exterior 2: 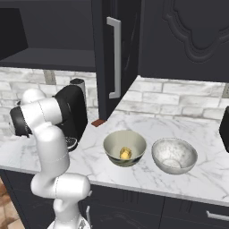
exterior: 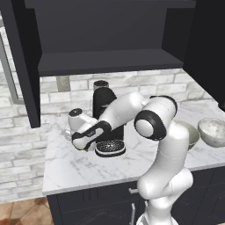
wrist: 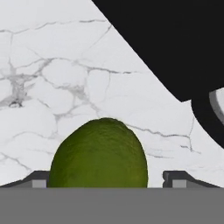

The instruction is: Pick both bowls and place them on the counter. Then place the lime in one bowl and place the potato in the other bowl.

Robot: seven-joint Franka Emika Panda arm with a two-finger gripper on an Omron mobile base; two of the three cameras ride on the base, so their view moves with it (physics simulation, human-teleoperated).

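Both bowls already stand on the white grey-veined marble counter [exterior 2: 147, 123] near its front edge: the olive-beige dark-blotched bowl [exterior 2: 125, 148] holds the small golden-yellow oval potato [exterior 2: 125, 153], and beside it the white-grey marbled bowl [exterior 2: 174, 155] waits empty, so I judge the lime is the last thing to fetch. The two-finger claw [wrist: 104, 178] is lowered towards the counter's left end beside the black coffee machine [exterior 2: 74, 112]. Its jaws are spread wide, with the small dark green round lime [wrist: 99, 154] lying on the marble right between the fingertips [wrist: 38, 180], not yet pinched.
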